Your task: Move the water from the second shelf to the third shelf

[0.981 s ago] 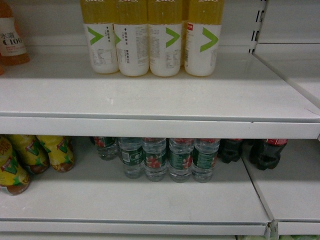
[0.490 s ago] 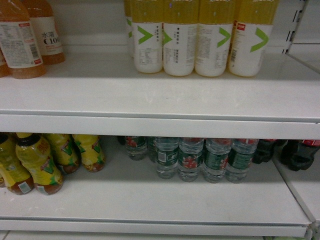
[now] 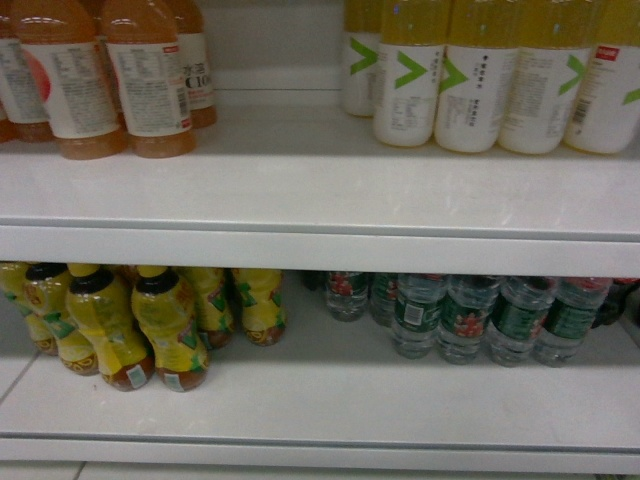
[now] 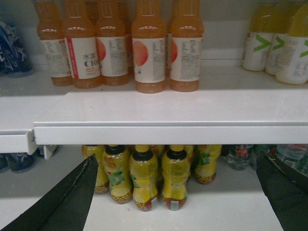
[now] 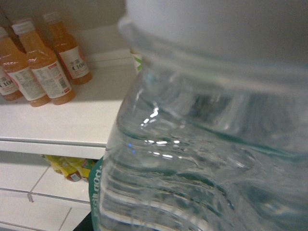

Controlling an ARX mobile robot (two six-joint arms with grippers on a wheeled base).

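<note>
A water bottle (image 5: 202, 144) fills my right wrist view, right against the camera; whether my right gripper clasps it, I cannot tell. My left gripper (image 4: 178, 192) hangs wide open, touching nothing.

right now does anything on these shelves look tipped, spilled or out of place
Nothing stands out. The orange bottles and the yellow-and-white bottles stand upright, the water bottles are grouped on the lower shelf, and no spill shows.
</note>
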